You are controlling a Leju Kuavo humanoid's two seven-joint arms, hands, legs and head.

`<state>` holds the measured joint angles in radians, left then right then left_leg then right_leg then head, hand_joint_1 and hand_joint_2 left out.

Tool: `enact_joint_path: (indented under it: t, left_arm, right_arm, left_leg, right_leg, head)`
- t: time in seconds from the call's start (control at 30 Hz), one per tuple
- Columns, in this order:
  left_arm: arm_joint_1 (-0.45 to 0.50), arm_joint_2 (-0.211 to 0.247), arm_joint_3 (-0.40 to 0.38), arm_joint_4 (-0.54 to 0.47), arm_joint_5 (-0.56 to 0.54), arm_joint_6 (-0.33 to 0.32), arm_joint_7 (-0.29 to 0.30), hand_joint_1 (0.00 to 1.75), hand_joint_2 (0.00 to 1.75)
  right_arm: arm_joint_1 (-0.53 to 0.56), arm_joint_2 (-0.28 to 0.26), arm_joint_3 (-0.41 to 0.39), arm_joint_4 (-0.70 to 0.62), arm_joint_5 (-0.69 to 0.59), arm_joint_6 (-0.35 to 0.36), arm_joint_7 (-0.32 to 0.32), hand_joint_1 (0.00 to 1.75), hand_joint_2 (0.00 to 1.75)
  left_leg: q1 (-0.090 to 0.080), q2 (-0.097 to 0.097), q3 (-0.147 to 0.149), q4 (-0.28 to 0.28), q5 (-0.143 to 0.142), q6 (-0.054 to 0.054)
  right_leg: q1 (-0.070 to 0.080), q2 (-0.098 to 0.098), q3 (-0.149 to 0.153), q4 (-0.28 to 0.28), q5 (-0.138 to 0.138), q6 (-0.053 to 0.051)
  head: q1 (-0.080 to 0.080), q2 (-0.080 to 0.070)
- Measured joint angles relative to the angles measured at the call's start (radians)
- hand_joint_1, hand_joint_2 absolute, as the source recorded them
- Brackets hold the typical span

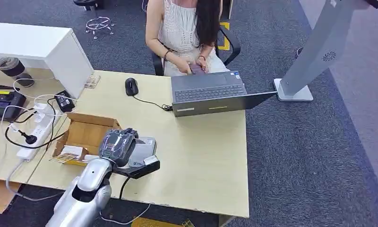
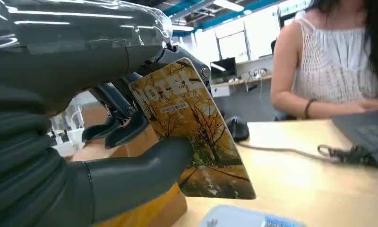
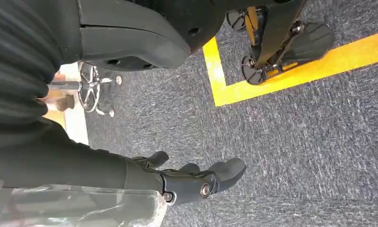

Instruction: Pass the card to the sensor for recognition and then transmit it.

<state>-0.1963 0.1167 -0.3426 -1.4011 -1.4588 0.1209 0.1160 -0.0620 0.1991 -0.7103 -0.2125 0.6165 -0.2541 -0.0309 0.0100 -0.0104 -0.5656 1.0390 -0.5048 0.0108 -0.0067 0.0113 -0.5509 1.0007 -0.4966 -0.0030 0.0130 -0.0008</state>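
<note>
Bright even indoor light, window glare, near fingers (image 2: 130, 130) perhaps blurred

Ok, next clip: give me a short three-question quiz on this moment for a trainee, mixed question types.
1. True or false: the left hand holds the card.
2. Which lies on the table closest to the left hand?
A. the mouse
B. the card reader
C. the laptop
3. Fill in: the right hand hangs over the ____ and holds nothing.

Key
1. True: the thumb presses the card against the fingers.
2. B: the left hand hovers right over the card reader, beside the cardboard box.
3. Floor: grey carpet with a yellow line.
</note>
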Motion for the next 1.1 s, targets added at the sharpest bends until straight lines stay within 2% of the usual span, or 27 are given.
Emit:
enact_joint_path:
  t: [0.2,0.43,0.67,0.77,0.9,1.1]
  left_arm:
    - [-0.002,-0.002,0.0,0.06,-0.005,-0.084,0.051,1.75,1.75]
    - [-0.029,-0.002,0.0,0.108,-0.007,-0.103,0.062,1.75,1.75]
    - [-0.036,-0.002,0.0,0.112,-0.007,-0.076,0.055,1.75,1.75]
    - [-0.038,-0.002,0.0,0.102,-0.009,-0.005,0.048,1.75,1.75]
    - [-0.081,0.003,0.0,0.037,-0.024,0.073,0.041,1.75,1.75]
    - [-0.147,0.018,0.007,-0.029,-0.024,0.083,0.029,1.75,1.75]
  right_arm:
    - [-0.001,0.0,-0.008,0.0,0.019,0.0,0.005,0.0,1.75]
    - [-0.001,0.0,-0.015,0.0,0.018,0.003,0.005,0.0,1.75]
    - [-0.001,0.0,-0.016,0.0,0.018,0.003,0.002,0.0,1.75]
    - [0.0,0.0,-0.021,0.0,0.018,0.003,-0.006,0.0,1.75]
    - [0.0,0.0,-0.024,0.0,0.036,0.005,-0.015,0.0,1.75]
    - [0.0,0.0,-0.024,0.0,0.047,0.006,-0.016,0.0,1.75]
  left_leg:
    - [0.0,0.0,0.0,0.0,0.0,0.0]
    - [0.0,0.0,0.001,0.0,0.0,0.0]
    - [0.0,0.0,0.001,0.0,0.0,0.0]
    - [0.0,0.0,0.001,0.0,0.0,0.0]
    - [0.0,-0.001,0.0,0.0,0.0,0.0]
    - [0.0,0.0,0.0,0.0,0.0,0.0]
  right_leg:
    - [0.0,0.0,0.0,0.0,0.0,0.0]
    - [0.0,-0.001,0.001,0.0,0.0,0.0]
    - [0.0,-0.001,0.001,0.0,0.0,0.0]
    - [0.0,0.0,0.001,0.0,0.0,0.0]
    - [0.0,-0.001,0.001,0.0,0.0,0.0]
    - [0.0,-0.001,0.001,0.0,0.0,0.0]
  head:
    - [0.0,0.0]
    - [0.0,0.0]
    - [0.0,0.0]
    - [0.0,0.0]
    - [0.0,0.0]
    - [0.0,0.0]
